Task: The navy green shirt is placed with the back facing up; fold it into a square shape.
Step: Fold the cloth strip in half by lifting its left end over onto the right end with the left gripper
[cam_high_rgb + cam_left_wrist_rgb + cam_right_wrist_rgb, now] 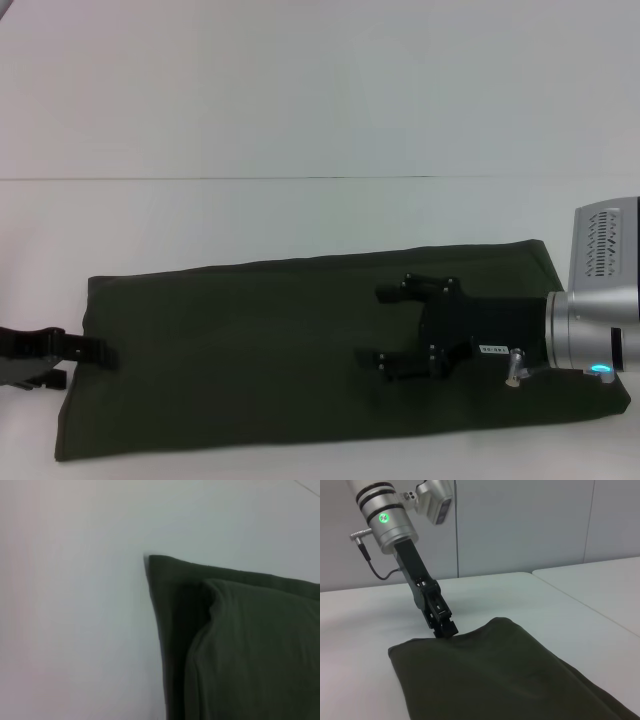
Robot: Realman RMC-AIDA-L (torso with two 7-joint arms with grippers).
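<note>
Here, right pincer (375, 325) spread wide over navy green shirt (250, 360), left pincer (100, 352) open at its edge

Bare table (300, 120) beyond shirt (250, 340); right hand (385, 325) over cloth, left hand (95, 352) at edge.

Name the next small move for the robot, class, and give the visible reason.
Probably the left gripper should lift its end of the navy green shirt and carry it toward the right gripper. The shirt lies as a long strip, not yet a square, and the right gripper hangs open over the other half.
</note>
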